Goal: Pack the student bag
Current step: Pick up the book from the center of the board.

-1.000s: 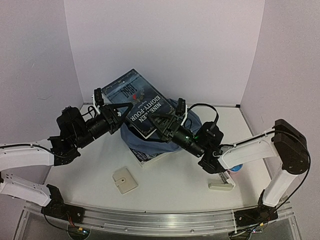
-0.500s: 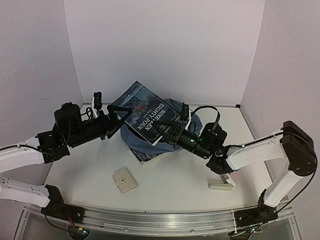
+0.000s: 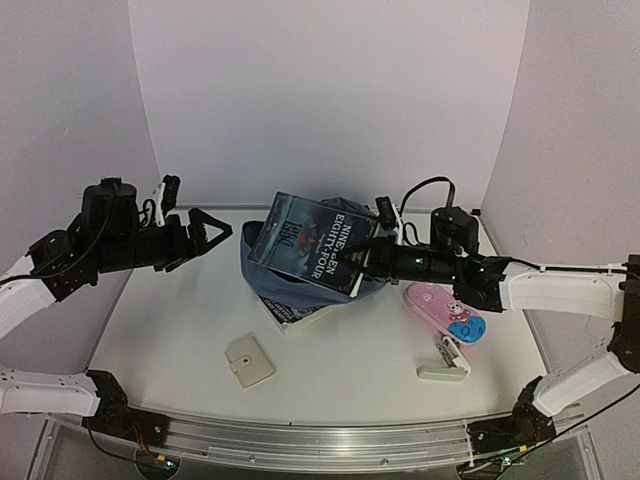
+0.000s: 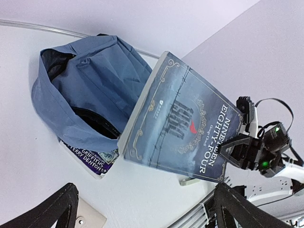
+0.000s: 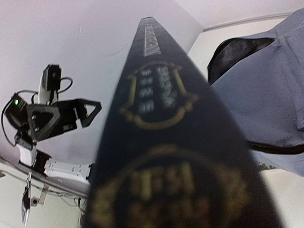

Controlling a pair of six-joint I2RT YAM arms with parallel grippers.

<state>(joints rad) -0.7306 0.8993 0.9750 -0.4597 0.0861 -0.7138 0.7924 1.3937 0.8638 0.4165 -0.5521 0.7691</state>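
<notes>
The slate-blue student bag [image 3: 262, 274] lies in the middle of the table with its dark mouth open [image 4: 85, 90]. A dark blue book, "Nineteen Eighty-Four" [image 3: 312, 243], hangs tilted above the bag. My right gripper [image 3: 363, 262] is shut on the book's right edge. In the right wrist view the book's spine [image 5: 166, 142] fills the middle of the frame and hides the fingers. My left gripper [image 3: 205, 232] stands wide open to the left of the bag, apart from the book, with nothing between its fingers [image 4: 47, 209].
A purple-covered book [image 3: 297, 314] lies partly under the bag's near side. A beige square pad [image 3: 250, 361] sits near the front. A pink case [image 3: 432, 299] with a blue round item [image 3: 465, 328] and a white piece [image 3: 440, 368] lie at the right.
My left gripper opened, let go of the book and drew back to the left. The right arm alone now carries the book and swung right, uncovering the pink case.
</notes>
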